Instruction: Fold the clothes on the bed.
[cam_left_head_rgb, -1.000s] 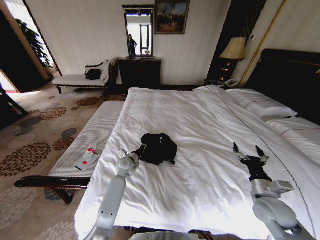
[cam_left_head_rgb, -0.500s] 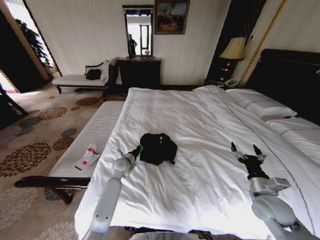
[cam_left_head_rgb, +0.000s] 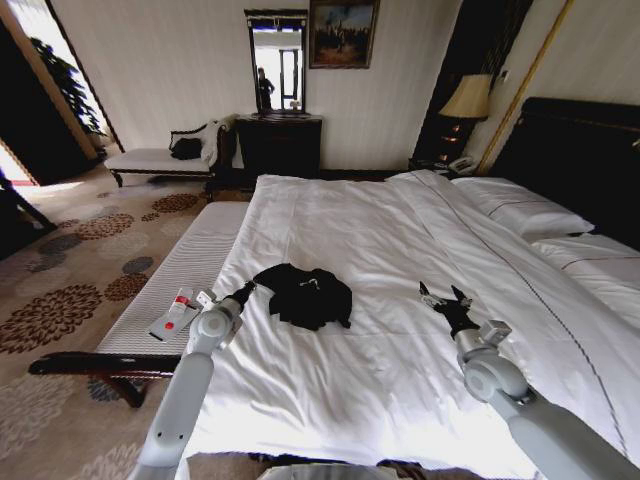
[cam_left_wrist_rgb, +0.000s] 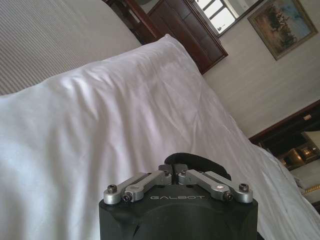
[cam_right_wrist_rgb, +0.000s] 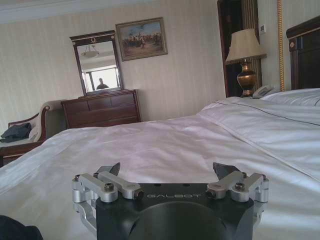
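Note:
The clothes (cam_left_head_rgb: 305, 295), a black T-shirt, lie crumpled on the near left part of the bed (cam_left_head_rgb: 380, 225) with its white sheets. My left gripper (cam_left_head_rgb: 245, 291) is at the shirt's left edge and is shut on a fold of it, which stretches out toward the gripper. In the left wrist view the fingertips (cam_left_wrist_rgb: 167, 169) meet with the black cloth (cam_left_wrist_rgb: 202, 163) just beyond them. My right gripper (cam_left_head_rgb: 440, 297) hovers open over bare sheet to the right of the shirt, apart from it. In the right wrist view its fingers (cam_right_wrist_rgb: 114, 170) are spread wide, and a bit of the shirt (cam_right_wrist_rgb: 17, 231) shows at the corner.
A narrow striped bench (cam_left_head_rgb: 195, 262) runs along the bed's left side with a small red-and-white item (cam_left_head_rgb: 175, 312) on it. Pillows (cam_left_head_rgb: 525, 215) and the dark headboard (cam_left_head_rgb: 580, 160) are at the right. A dresser (cam_left_head_rgb: 280, 142) and a chaise (cam_left_head_rgb: 160, 158) stand by the far wall.
The left gripper has moved left, drawing the shirt's edge out with it. The right gripper has swung left and farther onto the bed, closer to the shirt.

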